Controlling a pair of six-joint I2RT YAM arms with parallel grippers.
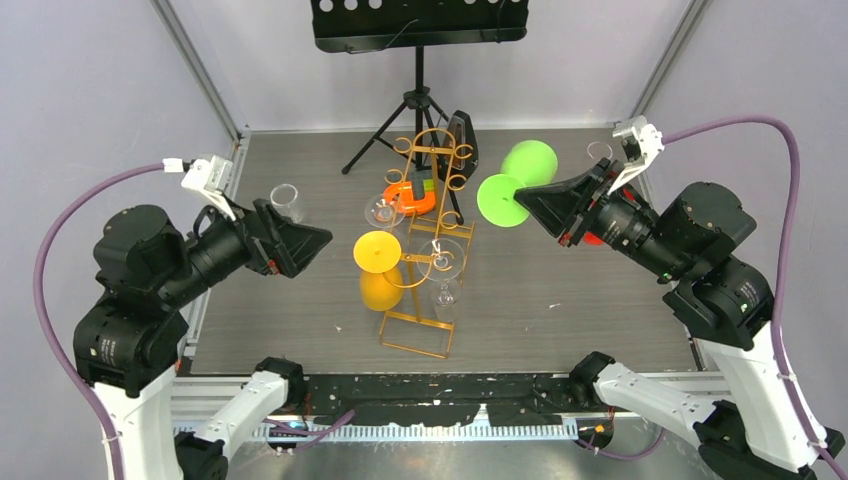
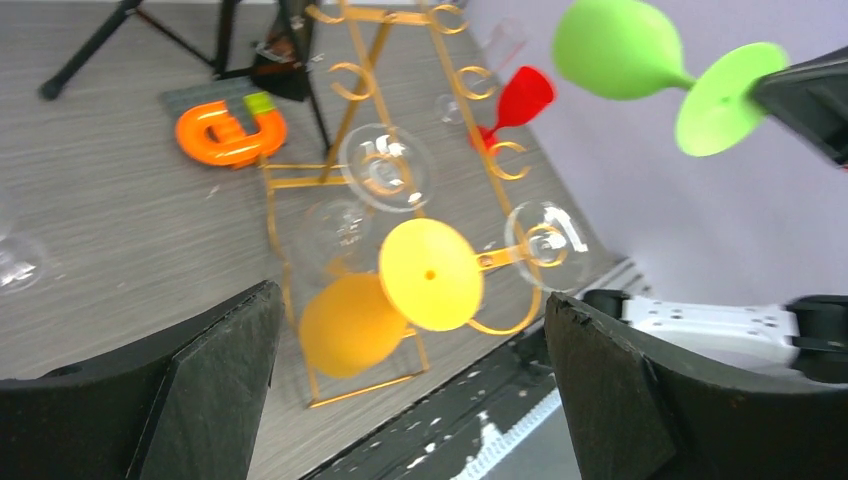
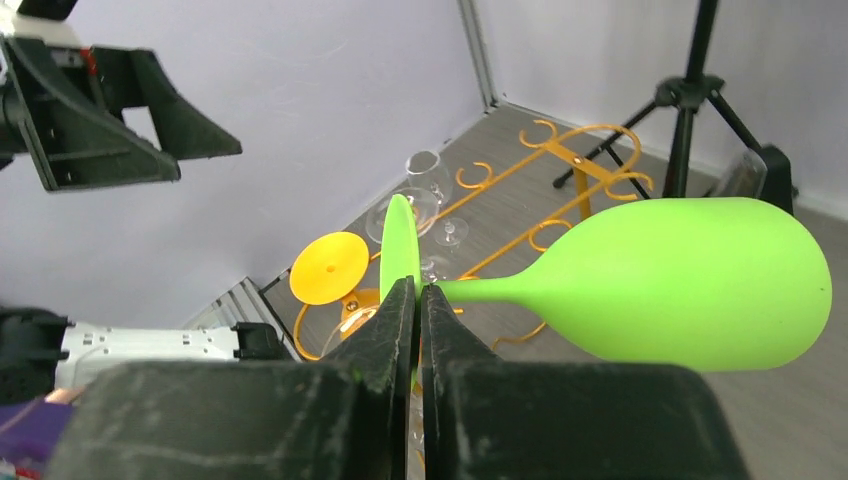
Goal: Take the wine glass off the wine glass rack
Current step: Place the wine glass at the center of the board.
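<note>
The gold-orange wire wine glass rack stands mid-table, also in the left wrist view and the right wrist view. A yellow wine glass hangs on it near its left front, with clear glasses beside it. My right gripper is shut on the foot of a green wine glass, held in the air, sideways, right of the rack. My left gripper is open and empty, left of the rack, with the yellow glass ahead of its jaws.
A black tripod music stand stands behind the rack. An orange object lies by the rack's far end. A clear glass stands at the left, another at the far right. A red glass is right of the rack, under my right gripper.
</note>
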